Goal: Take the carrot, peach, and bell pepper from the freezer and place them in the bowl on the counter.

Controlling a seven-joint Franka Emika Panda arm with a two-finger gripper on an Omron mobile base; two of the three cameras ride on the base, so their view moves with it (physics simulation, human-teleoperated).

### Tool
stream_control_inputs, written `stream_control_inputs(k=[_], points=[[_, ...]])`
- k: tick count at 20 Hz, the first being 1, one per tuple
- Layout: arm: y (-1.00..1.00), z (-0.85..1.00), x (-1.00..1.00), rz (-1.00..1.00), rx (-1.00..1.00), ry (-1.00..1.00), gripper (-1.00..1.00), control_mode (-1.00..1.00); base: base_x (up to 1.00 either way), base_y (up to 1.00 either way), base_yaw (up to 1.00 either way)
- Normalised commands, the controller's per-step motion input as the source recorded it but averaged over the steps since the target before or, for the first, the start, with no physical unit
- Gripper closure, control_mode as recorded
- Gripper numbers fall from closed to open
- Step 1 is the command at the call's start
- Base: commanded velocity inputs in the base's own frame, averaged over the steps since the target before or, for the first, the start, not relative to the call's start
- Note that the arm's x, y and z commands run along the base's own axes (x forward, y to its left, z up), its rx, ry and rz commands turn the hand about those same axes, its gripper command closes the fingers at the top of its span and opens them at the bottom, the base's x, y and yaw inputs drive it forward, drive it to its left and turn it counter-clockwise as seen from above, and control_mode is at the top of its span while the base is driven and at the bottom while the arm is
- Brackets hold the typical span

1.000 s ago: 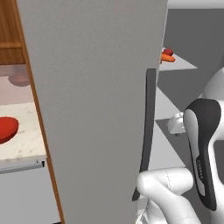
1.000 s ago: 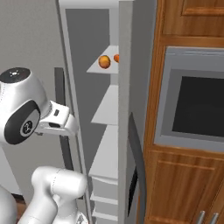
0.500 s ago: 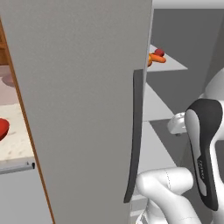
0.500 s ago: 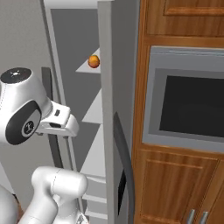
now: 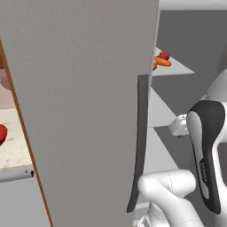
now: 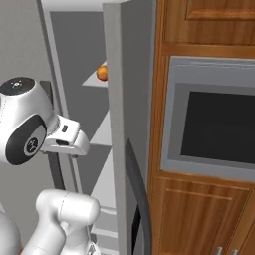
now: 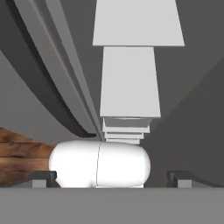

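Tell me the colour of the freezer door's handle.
Dark grey, almost black. The handle on the freezer door shows best in the right base view.

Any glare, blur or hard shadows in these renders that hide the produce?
Left base view: flat light, no glare; the closed door beside the freezer blocks most of the shelf, carrot peeking out. Right base view: soft, slightly blurry; peach half hidden. Hand view: dim, shelves evenly shaded.

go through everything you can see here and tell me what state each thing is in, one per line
freezer door: swung open, dark bar handle on its edge.
carrot: lying on an upper freezer shelf.
bell pepper: on that shelf, behind the carrot.
peach: sitting on the upper shelf.
bowl: on the counter.
gripper: open, holding nothing.
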Motion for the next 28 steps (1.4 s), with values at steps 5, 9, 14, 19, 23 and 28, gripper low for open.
stream_control_inputs(k=[5, 9, 14, 19, 23, 28], points=[[0.0, 0.0, 0.0, 0.0, 0.0, 0.0, -1.0, 1.0, 0.41, -0.15, 0.0], [0.0, 0.0, 0.0, 0.0, 0.0, 0.0, -1.0, 1.0, 0.33, -0.31, 0.0], [0.0, 0.0, 0.0, 0.0, 0.0, 0.0, -1.0, 1.0, 0.19, -0.5, 0.0], [0.0, 0.0, 0.0, 0.0, 0.0, 0.0, -1.0, 1.0, 0.31, -0.51, 0.0], [0.0, 0.0, 0.0, 0.0, 0.0, 0.0, -1.0, 1.0, 0.37, -0.27, 0.0], [0.0, 0.0, 0.0, 0.0, 0.0, 0.0, -1.0, 1.0, 0.34, -0.25, 0.0]])
